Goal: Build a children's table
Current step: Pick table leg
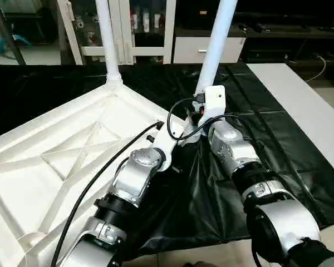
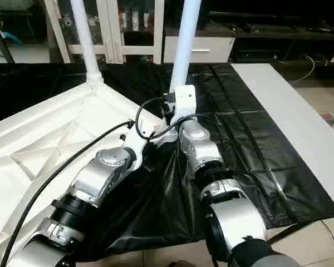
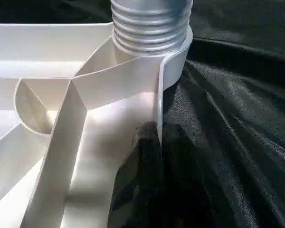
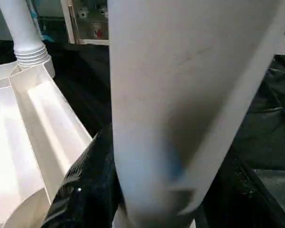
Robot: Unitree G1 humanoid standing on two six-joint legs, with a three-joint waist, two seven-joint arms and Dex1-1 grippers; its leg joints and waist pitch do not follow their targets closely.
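The children's table lies upside down: its white tabletop [image 1: 61, 161] shows its ribbed underside on the black cover. One white leg [image 1: 107, 39] stands upright in the far corner socket. A second leg [image 1: 216, 44] rises tilted from the right corner, its threaded end [image 3: 149, 23] sitting in that socket. My right gripper [image 4: 161, 199] is shut on this leg low down, a black finger [image 4: 85, 190] on either side. My left gripper [image 3: 159, 137] is shut on the tabletop's rim wall just beside the same socket.
A white glass-door cabinet [image 1: 145, 28] and a white drawer unit [image 1: 189, 50] stand behind the work surface. The black cover [image 1: 267, 128] wrinkles near my arms. A white surface [image 1: 300, 105] borders it on the right. A black cable [image 1: 94, 183] runs along my left arm.
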